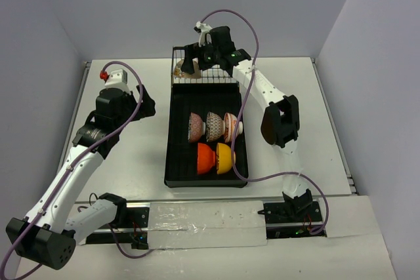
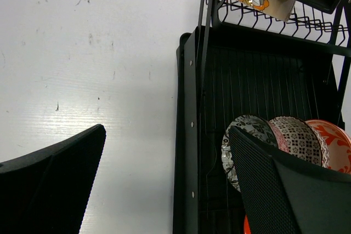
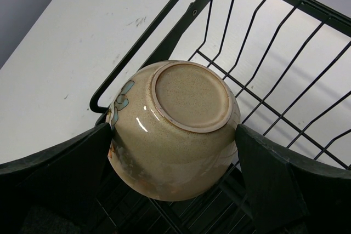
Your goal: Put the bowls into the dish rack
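**Beige bowl (image 3: 189, 100) lies in wire basket (image 1: 220, 78), right gripper (image 3: 173, 130) spread around it**

Seen from the near side of the white table (image 1: 141, 162), the right arm reaches across to the far end of the dish rack (image 1: 172, 152), where the upright wire basket stands. The beige bowl lies tipped in the basket's left corner. Its rough foot ring is turned up toward the wrist above it, and a blue leaf motif shows on its glazed side. The right gripper is released, not clenched. Its jaws are spread wide with one black finger on each side of the bowl, so close to the wall that I cannot tell whether they touch it.

Five more bowls stand on edge in the right half of the rack's ribbed black tray. A row of three patterned bowls (image 1: 214, 126) sits across the middle, each pressed against its neighbour. Just nearer the arm bases, the red-orange bowl (image 1: 206, 158) and the yellow-orange bowl (image 1: 226, 157) stand side by side, touching.

The left gripper (image 2: 167, 129) hovers over the bare table just beside the rack's left rim. Its jaws are wide apart with nothing between them. One finger is above the table and the other above the tray, near the patterned row.
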Tool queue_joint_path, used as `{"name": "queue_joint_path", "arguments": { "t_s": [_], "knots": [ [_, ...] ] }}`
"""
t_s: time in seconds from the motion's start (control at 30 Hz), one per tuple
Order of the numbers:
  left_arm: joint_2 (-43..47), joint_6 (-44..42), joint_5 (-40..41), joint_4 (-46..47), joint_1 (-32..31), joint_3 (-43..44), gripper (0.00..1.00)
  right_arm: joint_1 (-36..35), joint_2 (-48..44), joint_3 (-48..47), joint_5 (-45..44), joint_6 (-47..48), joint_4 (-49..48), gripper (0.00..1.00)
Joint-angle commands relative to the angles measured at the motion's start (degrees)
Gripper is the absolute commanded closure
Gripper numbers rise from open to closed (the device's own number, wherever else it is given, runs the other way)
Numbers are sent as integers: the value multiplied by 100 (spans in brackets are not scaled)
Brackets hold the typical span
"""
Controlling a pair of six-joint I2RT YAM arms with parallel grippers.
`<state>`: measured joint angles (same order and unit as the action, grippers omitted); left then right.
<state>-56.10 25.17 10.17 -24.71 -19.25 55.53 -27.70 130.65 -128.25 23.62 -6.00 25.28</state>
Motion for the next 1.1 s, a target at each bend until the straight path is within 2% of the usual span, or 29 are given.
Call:
{"name": "queue_joint_path", "arguments": {
  "t_s": [0.0,0.33,1.07],
  "knots": [
    [20,58,-121,124,44,195,1,-33,198,-113,231,204,346,0],
    [20,67,-209,133,96,195,1,-68,224,-25,618,248,215,0],
    [-7,111,-402,151,228,187,1,-165,-48,801,627,714,65,0]
  ]
}}
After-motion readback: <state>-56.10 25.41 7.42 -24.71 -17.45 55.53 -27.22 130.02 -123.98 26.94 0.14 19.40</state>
